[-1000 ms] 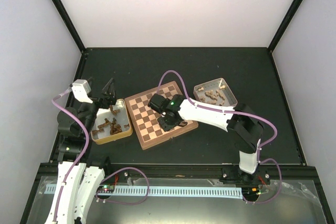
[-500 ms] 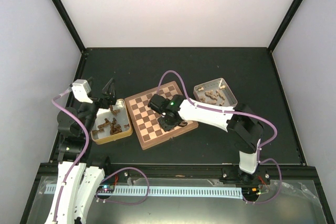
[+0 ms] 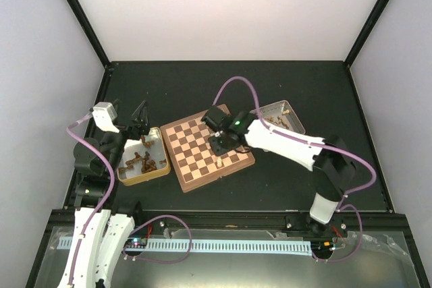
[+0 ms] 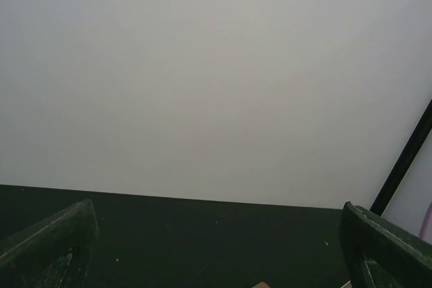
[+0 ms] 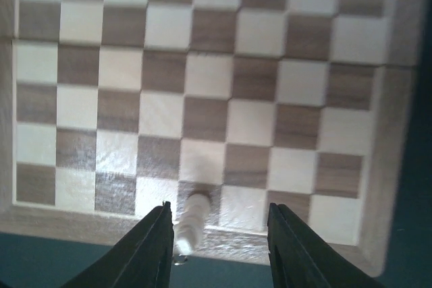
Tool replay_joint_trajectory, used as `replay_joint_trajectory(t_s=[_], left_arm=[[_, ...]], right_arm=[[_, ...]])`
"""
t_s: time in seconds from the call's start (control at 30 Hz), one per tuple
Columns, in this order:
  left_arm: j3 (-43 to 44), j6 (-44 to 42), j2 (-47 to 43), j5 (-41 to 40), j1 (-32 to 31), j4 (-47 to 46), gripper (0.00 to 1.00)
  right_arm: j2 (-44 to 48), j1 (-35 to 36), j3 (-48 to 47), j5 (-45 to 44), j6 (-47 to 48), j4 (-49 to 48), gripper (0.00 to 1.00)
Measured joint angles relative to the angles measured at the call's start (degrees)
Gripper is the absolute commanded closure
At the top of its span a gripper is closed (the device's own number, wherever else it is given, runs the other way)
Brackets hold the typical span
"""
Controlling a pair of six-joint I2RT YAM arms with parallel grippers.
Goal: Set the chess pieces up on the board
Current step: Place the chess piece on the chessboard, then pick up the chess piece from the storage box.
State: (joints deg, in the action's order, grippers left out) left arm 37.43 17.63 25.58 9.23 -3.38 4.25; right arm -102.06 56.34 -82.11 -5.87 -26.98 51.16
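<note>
The board [image 3: 196, 156] lies at the table's middle, and it fills the right wrist view [image 5: 223, 65]. One pale cream chess piece [image 5: 191, 219] stands on a dark square in the row next to the board's rim. My right gripper [image 5: 218, 220] is open and hangs over the board, further back than that rim; the piece stands free in front of the gripper, not between the fingers. In the top view the right gripper [image 3: 221, 144] is over the board's middle. My left gripper [image 3: 132, 121] is open and empty, raised by the left tray; its view shows only wall and table between the fingers [image 4: 47, 244].
A metal tray [image 3: 128, 179] with several brown pieces sits left of the board. A second metal tray [image 3: 298, 122] with several cream pieces sits at the board's far right, partly under my right arm. Black frame posts rise at the table's back corners.
My right arm has swung right and toward the back, from near the board's front rim toward its middle. The left arm has not moved.
</note>
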Motion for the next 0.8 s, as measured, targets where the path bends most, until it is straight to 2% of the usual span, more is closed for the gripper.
replay_joint_trajectory(t_s=[0.13, 0.37, 0.6, 0.8], left_arm=[[0.0, 0.0, 0.0, 0.0, 0.0, 0.0, 0.01], [0.0, 0.0, 0.5, 0.4, 0.0, 0.0, 0.01], [0.0, 0.0, 1.2, 1.8, 0.0, 0.0, 0.01], [0.0, 0.0, 1.7, 2.4, 0.1, -0.1, 0.01]], right_arm=[[6.0, -4.5, 2.4, 0.1, -0.2, -2.6, 0.60], [11.1, -23.0, 9.6, -0.9, 0.2, -5.8, 0.61], [7.2, -34.5, 11.5, -1.6, 1.8, -9.1, 0.66], [-0.3, -37.4, 9.4, 1.7, 4.3, -11.3, 0.63]])
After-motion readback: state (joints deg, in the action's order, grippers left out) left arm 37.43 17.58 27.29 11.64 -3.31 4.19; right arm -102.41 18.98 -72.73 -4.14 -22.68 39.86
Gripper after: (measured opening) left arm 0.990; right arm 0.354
